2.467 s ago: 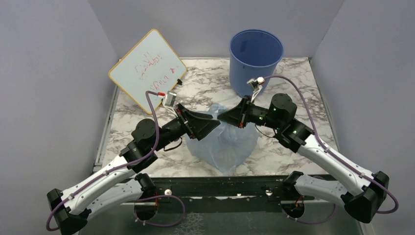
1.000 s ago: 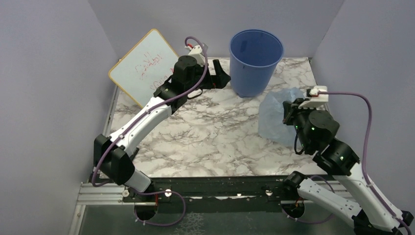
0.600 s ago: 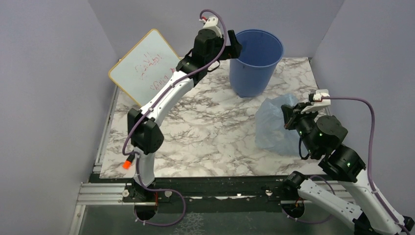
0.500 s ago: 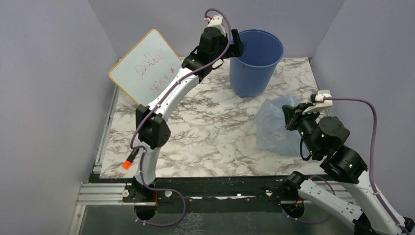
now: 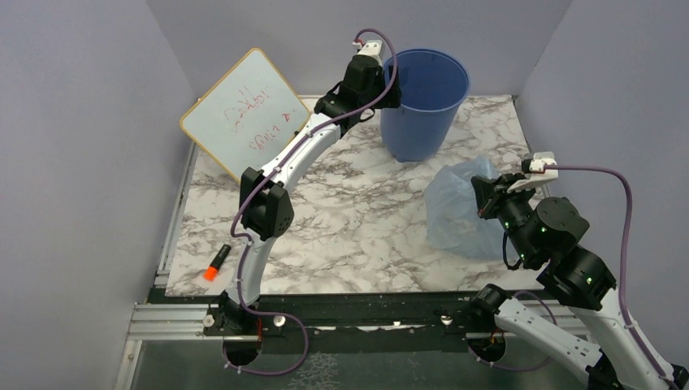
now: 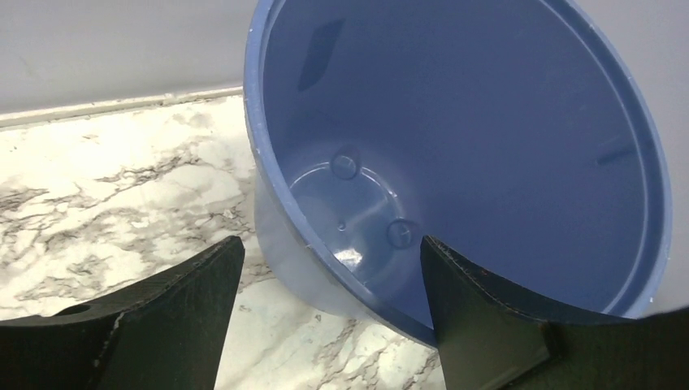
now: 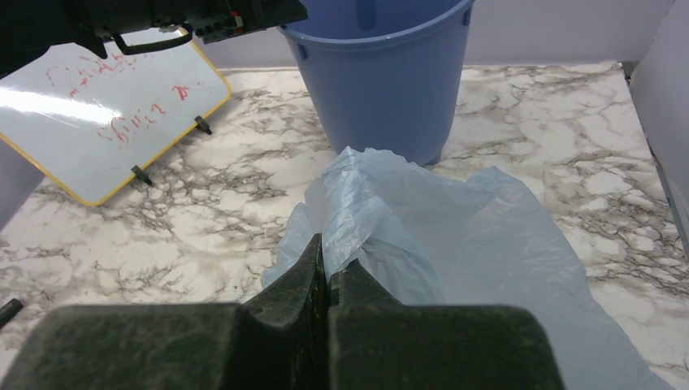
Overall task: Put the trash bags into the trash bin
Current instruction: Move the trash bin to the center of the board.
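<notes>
The trash bin point(image 5: 426, 89) is a round blue bucket standing upright at the back of the marble table. My left gripper point(image 5: 388, 80) is at its left rim. In the left wrist view the left gripper point(image 6: 331, 244) is open, and the rim of the empty bin point(image 6: 487, 146) runs between its two black fingers. The trash bag point(image 5: 453, 215), thin crinkly light blue, lies on the table's right side, in front of the bin. My right gripper point(image 5: 481, 195) is shut on a bunched fold of the bag point(image 7: 455, 236), pinched at the tips of the right gripper point(image 7: 326, 244).
A white board with red writing point(image 5: 244, 110) leans at the back left; it also shows in the right wrist view as the white board point(image 7: 106, 114). An orange marker point(image 5: 217, 262) lies near the table's front left edge. Grey walls close in both sides and the back.
The left gripper let go of the bag, swung to the back and came down to the bin's rim, its jaws narrowing slightly. The right gripper drew the bag from the middle to the right.
</notes>
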